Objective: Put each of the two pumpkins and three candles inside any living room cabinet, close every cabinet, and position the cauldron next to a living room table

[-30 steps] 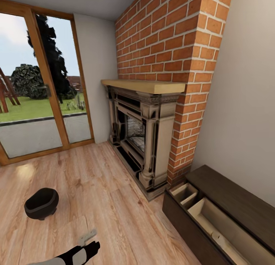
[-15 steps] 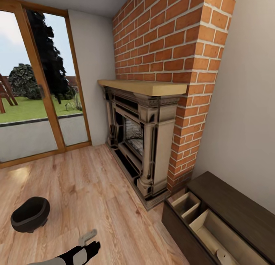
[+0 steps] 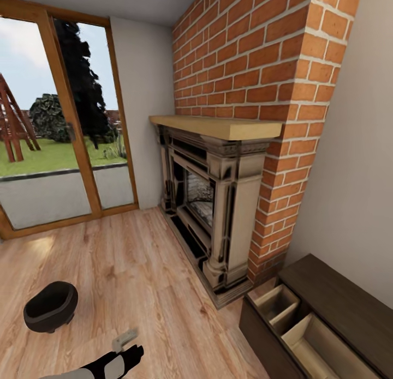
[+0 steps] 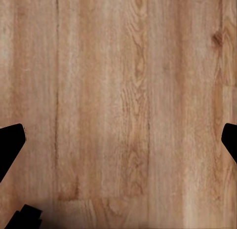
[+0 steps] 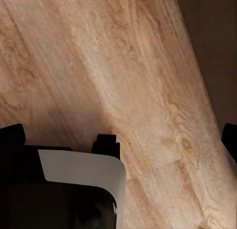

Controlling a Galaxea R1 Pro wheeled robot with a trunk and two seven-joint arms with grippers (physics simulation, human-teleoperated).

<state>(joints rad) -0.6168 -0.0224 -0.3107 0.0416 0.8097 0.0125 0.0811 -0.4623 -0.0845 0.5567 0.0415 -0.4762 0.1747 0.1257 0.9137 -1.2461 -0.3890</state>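
Observation:
The glossy black cauldron (image 3: 50,306) stands on the wood floor at the lower left of the head view. At the lower right is the dark brown cabinet (image 3: 338,300), its drawer (image 3: 305,335) pulled out with pale compartments showing. My left arm (image 3: 115,361) reaches in along the bottom edge, to the right of the cauldron and apart from it. In the left wrist view, the left gripper (image 4: 118,140) hangs open over bare floorboards. My right gripper (image 5: 121,137) is open too, above the floor beside my own base. Pumpkins, candles and the coffee table are out of view.
A brick chimney with a fireplace (image 3: 213,210) and wooden mantel (image 3: 218,127) rises between the cabinet and the glass patio doors (image 3: 60,150). Wood floor (image 3: 136,270) stretches between the cauldron and the fireplace. A grey wall runs behind the cabinet.
The whole head view has swung, first one way and then back, so the camera moved. The cauldron and cabinet keep their places relative to the room; my left arm moved with the camera.

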